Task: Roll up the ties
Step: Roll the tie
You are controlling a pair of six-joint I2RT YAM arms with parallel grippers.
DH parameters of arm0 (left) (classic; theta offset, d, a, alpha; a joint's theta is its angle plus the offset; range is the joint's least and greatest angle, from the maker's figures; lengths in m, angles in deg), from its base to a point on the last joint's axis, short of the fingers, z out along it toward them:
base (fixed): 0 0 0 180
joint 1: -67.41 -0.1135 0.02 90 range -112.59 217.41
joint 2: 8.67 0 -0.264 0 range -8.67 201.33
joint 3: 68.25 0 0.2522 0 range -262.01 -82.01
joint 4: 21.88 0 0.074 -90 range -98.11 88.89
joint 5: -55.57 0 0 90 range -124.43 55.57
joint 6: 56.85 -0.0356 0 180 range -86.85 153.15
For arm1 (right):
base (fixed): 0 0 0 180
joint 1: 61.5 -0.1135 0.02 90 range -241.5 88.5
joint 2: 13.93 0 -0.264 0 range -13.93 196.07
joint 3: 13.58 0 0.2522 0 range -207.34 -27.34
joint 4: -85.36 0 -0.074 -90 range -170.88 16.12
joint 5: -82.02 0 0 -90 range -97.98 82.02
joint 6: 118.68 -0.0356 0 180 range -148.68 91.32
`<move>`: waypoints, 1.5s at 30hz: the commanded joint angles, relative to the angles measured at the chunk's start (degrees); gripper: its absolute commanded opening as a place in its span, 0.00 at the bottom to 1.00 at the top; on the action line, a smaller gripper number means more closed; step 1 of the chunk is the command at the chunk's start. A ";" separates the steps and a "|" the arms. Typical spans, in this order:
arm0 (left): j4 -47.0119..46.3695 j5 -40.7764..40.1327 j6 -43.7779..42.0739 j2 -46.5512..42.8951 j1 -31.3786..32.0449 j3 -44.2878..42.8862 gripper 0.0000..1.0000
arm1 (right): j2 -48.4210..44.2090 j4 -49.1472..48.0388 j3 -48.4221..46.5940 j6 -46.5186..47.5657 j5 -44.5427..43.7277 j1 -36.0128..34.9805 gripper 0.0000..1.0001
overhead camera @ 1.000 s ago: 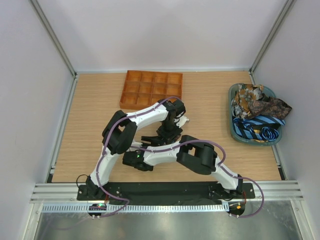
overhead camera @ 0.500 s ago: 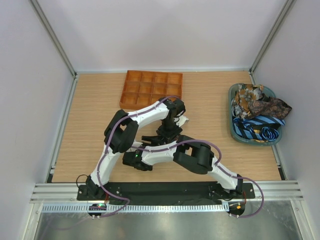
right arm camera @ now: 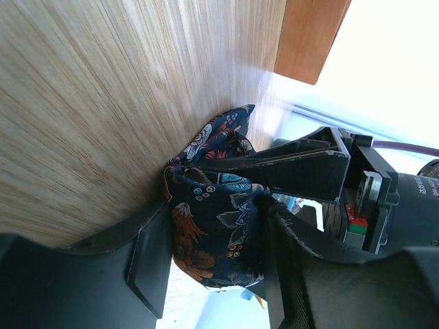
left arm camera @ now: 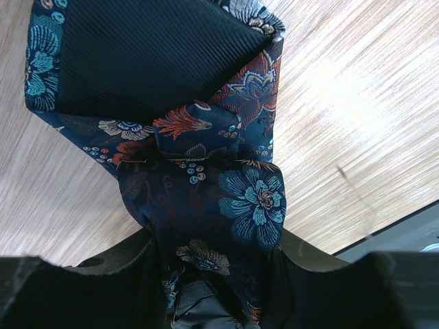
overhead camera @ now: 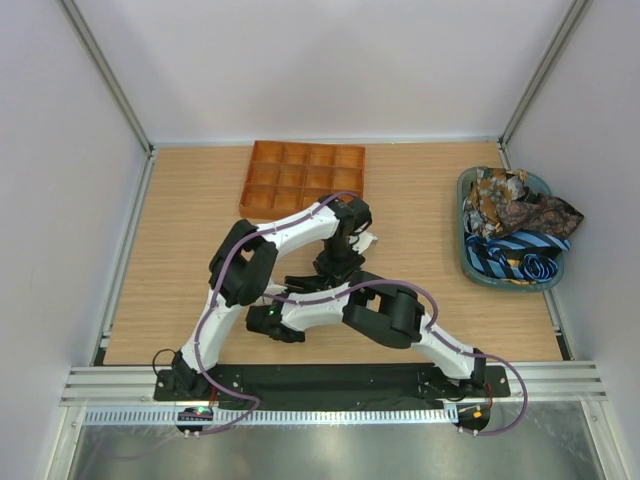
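The step in hand looks like the rolling itself, mid-tabletop (overhead camera: 190,230), just in front of the tray (overhead camera: 250,195). One tie (left arm camera: 226,199), dark with teal and orange flowers, is bunched into a loose roll between the two arms. The left fingers (left arm camera: 309,259) are set narrow and hold it, with fabric packed into the gap between them. A flap of the tie lies flat on the wood beyond, black lining up.

The right fingers (right arm camera: 147,253) stand on either side of the same bundle from the opposite side. The cloth fills the space between them and seems to touch both, so I take it as a grip, at about a middling gap.

The roll reads as slack and uneven, more a wad than a coil, so the next move probably calls for one side to pin the core. The other would wind the free flap round it, keeping the edges in line so the coil does not spill open. Both sets of fingers sit very close together, so either one needs care in shifting.

Counted:
- two arms
- one tie being worked
- one orange tray, twelve cells in a four-by-three grid, none visibly filled
- one teal basket (overhead camera: 466,255) at the right edge

The basket holds a heap of ties (overhead camera: 515,205) — floral ones on top, blue striped beneath. They are too tangled to number.
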 commanded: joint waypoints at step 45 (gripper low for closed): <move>8.85 -2.54 -0.22 -5.19 0.06 -1.97 0.68 | 0.69 2.78 -4.04 -4.94 10.84 -0.03 0.24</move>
